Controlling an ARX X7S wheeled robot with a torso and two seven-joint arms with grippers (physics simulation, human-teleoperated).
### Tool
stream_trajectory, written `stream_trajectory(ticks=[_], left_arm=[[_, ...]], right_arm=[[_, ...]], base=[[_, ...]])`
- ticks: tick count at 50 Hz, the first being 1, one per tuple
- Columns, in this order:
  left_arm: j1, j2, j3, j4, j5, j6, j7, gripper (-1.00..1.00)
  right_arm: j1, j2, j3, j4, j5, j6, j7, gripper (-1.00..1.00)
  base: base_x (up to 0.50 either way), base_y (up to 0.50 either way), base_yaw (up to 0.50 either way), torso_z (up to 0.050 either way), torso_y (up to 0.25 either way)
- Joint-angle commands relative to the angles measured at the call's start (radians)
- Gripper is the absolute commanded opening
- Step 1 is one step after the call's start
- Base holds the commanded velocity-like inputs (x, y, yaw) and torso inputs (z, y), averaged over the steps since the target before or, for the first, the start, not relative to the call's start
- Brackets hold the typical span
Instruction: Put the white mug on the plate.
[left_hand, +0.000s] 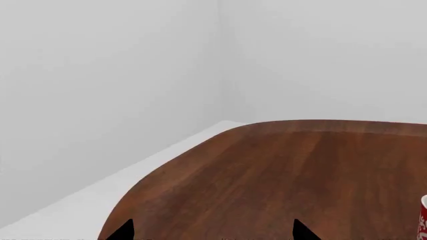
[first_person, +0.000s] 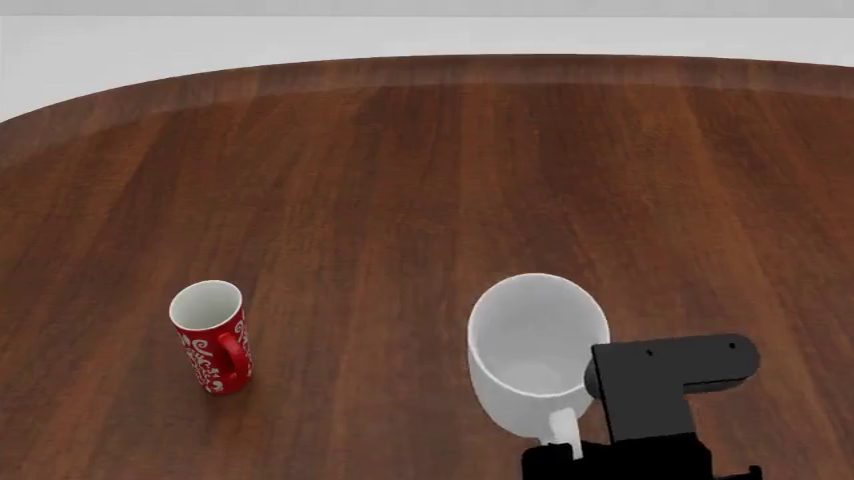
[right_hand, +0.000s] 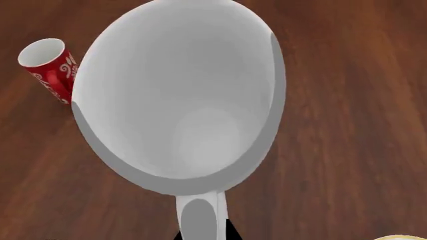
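The white mug (first_person: 534, 350) is upright in the air above the near right of the wooden table (first_person: 441, 170), its handle (first_person: 562, 428) towards me. My right gripper (first_person: 567, 445) is shut on that handle. In the right wrist view the mug (right_hand: 180, 95) fills most of the frame, with its handle (right_hand: 198, 220) between the dark jaws. A sliver of the plate's tan-gold rim (right_hand: 400, 237) shows at that frame's edge; the plate is out of the head view. My left gripper (left_hand: 213, 232) is open and empty over bare table.
The red mug with white swirls (first_person: 214, 340) stands upright to the left of the white mug, apart from it. It also shows in the right wrist view (right_hand: 50, 65) and the left wrist view (left_hand: 423, 222). The table's rounded far edge (left_hand: 200, 145) meets a pale floor and walls.
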Motion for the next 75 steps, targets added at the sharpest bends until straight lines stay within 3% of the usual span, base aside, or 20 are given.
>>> stream_trajectory(ticks=[1, 8, 27, 38, 49, 64, 75], left_arm=[[0.007, -0.004, -0.004, 0.0, -0.004, 0.004, -0.003, 1.0], [0.004, -0.006, -0.003, -0.007, -0.004, 0.006, -0.006, 1.0], [-0.013, -0.009, 0.013, -0.041, -0.001, 0.016, -0.004, 1.0], [-0.02, -0.012, 0.025, -0.049, -0.002, 0.016, 0.0, 1.0], [-0.02, -0.013, 0.029, -0.051, -0.004, 0.016, -0.002, 1.0], [-0.026, -0.018, 0.039, -0.054, -0.005, 0.013, -0.003, 1.0], [-0.025, -0.02, 0.04, -0.056, -0.006, 0.016, -0.006, 1.0]], right_arm=[[-0.05, 0.08, 0.14, -0.013, 0.296, 0.036, 0.271, -1.0], [-0.108, 0.136, 0.203, -0.062, 0.442, -0.031, 0.371, -1.0], [-0.291, 0.233, 0.376, -0.131, 0.554, -0.132, 0.431, -1.0], [-0.36, 0.211, 0.5, -0.113, 0.469, -0.165, 0.347, -1.0], [-0.361, 0.254, 0.54, -0.073, 0.492, -0.198, 0.367, -1.0], [-0.418, 0.243, 0.619, 0.02, 0.379, -0.233, 0.284, -1.0], [-0.425, 0.223, 0.614, 0.053, 0.369, -0.264, 0.34, -1.0]], base=[[0.0, 0.0, 0.0, 0.0, 0.0], [0.0, 0.0, 0.0, 0.0, 0.0], [0.0, 0.0, 0.0, 0.0, 0.0], [0.0, 0.0, 0.0, 0.0, 0.001], [0.0, 0.0, 0.0, 0.0, 0.0], [0.0, 0.0, 0.0, 0.0, 0.0], [0.0, 0.0, 0.0, 0.0, 0.001]])
